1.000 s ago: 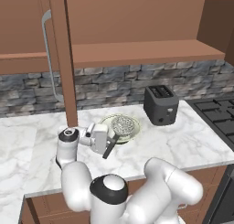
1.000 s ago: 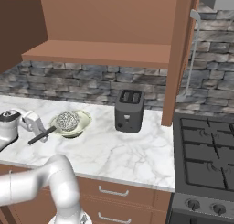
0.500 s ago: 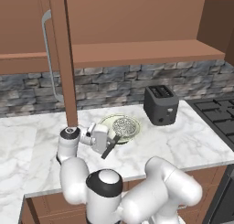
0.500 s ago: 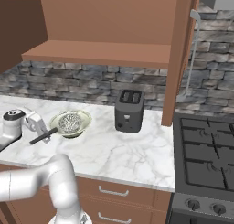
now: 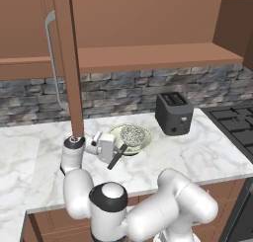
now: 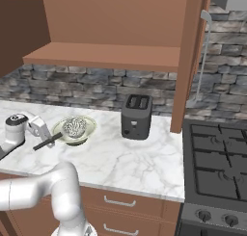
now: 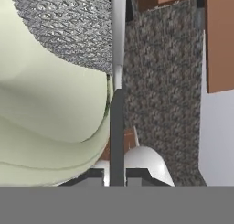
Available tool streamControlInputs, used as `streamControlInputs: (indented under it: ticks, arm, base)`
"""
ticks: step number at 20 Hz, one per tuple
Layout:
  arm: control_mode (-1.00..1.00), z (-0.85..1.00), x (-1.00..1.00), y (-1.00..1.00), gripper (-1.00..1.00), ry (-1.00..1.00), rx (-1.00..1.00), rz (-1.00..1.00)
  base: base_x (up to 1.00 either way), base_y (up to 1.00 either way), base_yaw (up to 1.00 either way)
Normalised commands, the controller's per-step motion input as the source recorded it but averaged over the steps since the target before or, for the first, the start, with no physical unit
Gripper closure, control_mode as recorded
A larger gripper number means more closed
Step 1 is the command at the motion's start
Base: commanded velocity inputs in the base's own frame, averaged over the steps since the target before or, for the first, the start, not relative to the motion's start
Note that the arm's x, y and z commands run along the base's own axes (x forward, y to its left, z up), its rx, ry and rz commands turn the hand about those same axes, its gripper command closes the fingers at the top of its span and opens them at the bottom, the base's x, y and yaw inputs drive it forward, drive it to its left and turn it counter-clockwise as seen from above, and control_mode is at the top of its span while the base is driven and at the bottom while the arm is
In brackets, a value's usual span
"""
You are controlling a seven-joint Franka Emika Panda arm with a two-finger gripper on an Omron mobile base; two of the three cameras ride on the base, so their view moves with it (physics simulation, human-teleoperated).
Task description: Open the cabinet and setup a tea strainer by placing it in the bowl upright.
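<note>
The silver mesh tea strainer (image 5: 133, 134) sits in the pale cream-green bowl (image 5: 143, 143) on the marble counter. Its dark handle (image 5: 115, 159) sticks out over the rim toward the front left. My gripper (image 5: 118, 151) is shut on that handle just outside the bowl. From the right, the tea strainer (image 6: 73, 126), bowl (image 6: 86, 132) and gripper (image 6: 48, 138) line up the same way. In the hand view the handle (image 7: 117, 127) runs up from my fingertips (image 7: 117, 175) past the bowl (image 7: 45, 127) to the mesh (image 7: 68, 22). The cabinet (image 5: 66, 63) stands open above, its shelf bare.
A black toaster (image 5: 173, 112) stands right of the bowl, close to the stone backsplash. The open right cabinet door (image 6: 190, 61) hangs over the counter's end beside the stove (image 6: 217, 167). The left door's edge (image 5: 74, 112) hangs just behind my hand.
The hand and strainer handle have edged slightly toward the bowl. The mesh has stayed in the bowl and the grip is unchanged.
</note>
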Motion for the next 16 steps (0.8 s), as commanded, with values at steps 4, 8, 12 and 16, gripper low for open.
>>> streamControlInputs:
  ticks: [4,8,12,16]
  arm:
    - [-1.0,-0.19,0.04,0.08,1.0,0.0,0.0,0.06]
    - [-1.0,-0.36,0.0,0.01,1.0,0.0,-0.02,0.03]
    - [-1.0,-0.18,0.06,0.06,1.0,0.0,-0.01,0.03]
    - [-1.0,0.0,0.15,0.0,1.0,0.0,0.0,0.04]
  base:
    - [0.0,0.0,0.0]
    - [0.0,0.0,0.0]
    - [0.0,0.0,0.0]
    - [0.0,0.0,0.0]
